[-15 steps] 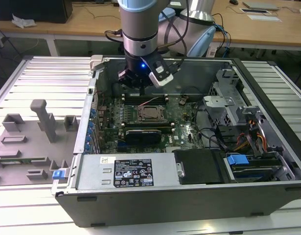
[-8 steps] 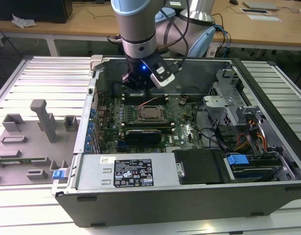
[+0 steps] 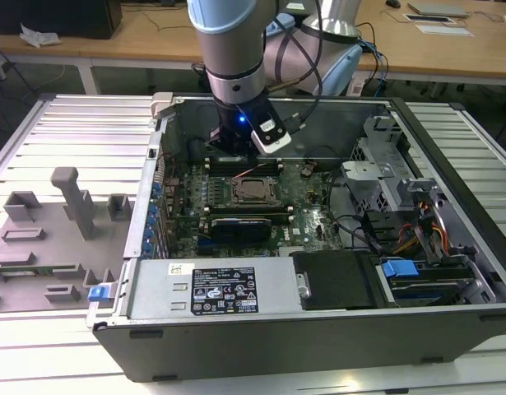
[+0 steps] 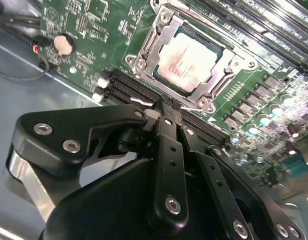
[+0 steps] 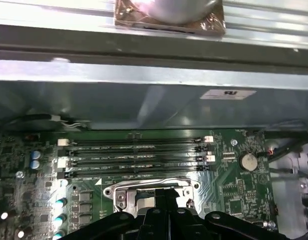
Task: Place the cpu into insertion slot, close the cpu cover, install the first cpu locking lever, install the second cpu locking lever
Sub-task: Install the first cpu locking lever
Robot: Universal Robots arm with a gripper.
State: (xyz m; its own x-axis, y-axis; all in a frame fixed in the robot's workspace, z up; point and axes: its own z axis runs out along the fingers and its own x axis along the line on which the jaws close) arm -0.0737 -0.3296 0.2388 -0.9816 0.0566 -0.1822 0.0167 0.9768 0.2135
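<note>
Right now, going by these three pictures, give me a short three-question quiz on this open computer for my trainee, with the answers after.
1. True or false: the chip sits in its socket on the green board.
2. The tip of the claw is nearest to: A the round battery; B the metal cover framing the chip; C the blue-tabbed drive bay.
3. Fill in: the claw is ___ (open or shut).
Key: 1 true; 2 B; 3 shut.
</note>
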